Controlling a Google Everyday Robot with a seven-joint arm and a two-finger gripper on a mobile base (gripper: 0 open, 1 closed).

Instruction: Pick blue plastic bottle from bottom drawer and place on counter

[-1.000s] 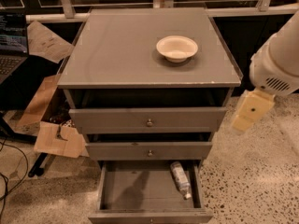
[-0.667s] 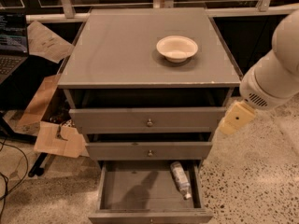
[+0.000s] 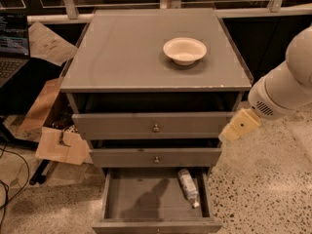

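The blue plastic bottle (image 3: 187, 187) lies on its side in the open bottom drawer (image 3: 141, 201), near the right wall, with its white cap toward the front. The grey counter (image 3: 126, 52) tops the cabinet and carries a white bowl (image 3: 184, 50). My gripper (image 3: 239, 126), a pale yellow piece at the end of the white arm (image 3: 282, 89), hangs beside the cabinet's right edge. It is level with the top drawer front, above and to the right of the bottle, and touches nothing.
The two upper drawers (image 3: 155, 126) are pulled out slightly. Cardboard pieces (image 3: 61, 145) and paper lie on the floor to the left, beside a laptop (image 3: 12, 50) and cables. Speckled floor (image 3: 263, 189) lies to the right. A railing runs behind the cabinet.
The arm has swung left and slightly down, bringing the gripper from out at the right to the cabinet's right edge. The bottle and bowl have not moved.
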